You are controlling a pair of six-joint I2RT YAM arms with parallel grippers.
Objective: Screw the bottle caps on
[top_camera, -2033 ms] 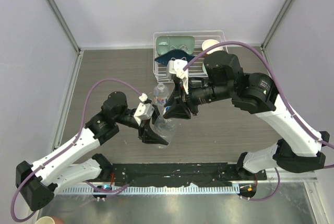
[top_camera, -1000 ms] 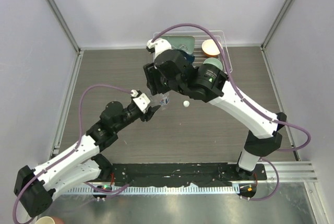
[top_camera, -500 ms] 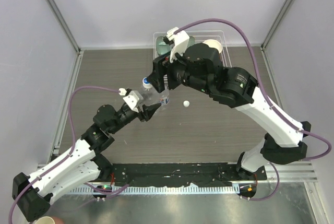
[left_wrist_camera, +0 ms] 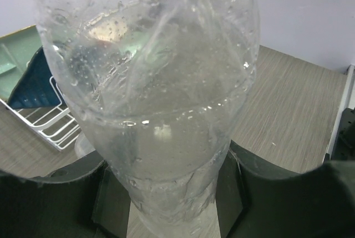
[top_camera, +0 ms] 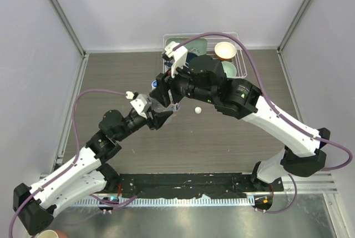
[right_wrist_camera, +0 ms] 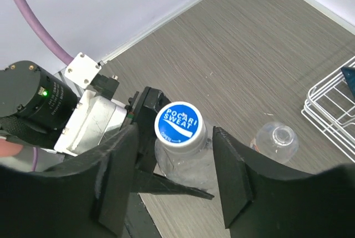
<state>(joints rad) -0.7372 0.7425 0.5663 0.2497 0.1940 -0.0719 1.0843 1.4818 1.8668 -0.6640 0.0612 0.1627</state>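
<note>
Firmly, left end effector (left_wrist_camera: 166, 160) grips bottle (left_wrist_camera: 150, 71), right (right_wrist_camera: 175, 132) (open) straddles blue cap (right_wrist_camera: 177, 121)

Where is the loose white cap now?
Top view: the white cap lies on the table near the centre, just right of the bottle in the left gripper.

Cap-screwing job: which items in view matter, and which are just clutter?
Job:
- held bottle, clamped in the left fingers
- blue cap on it, right fingers open either side
- second bottle, uncapped, on the table
- white cap, loose on the table

Lying about:
- dish rack
- bowl, green tray, blue dish in it
</note>
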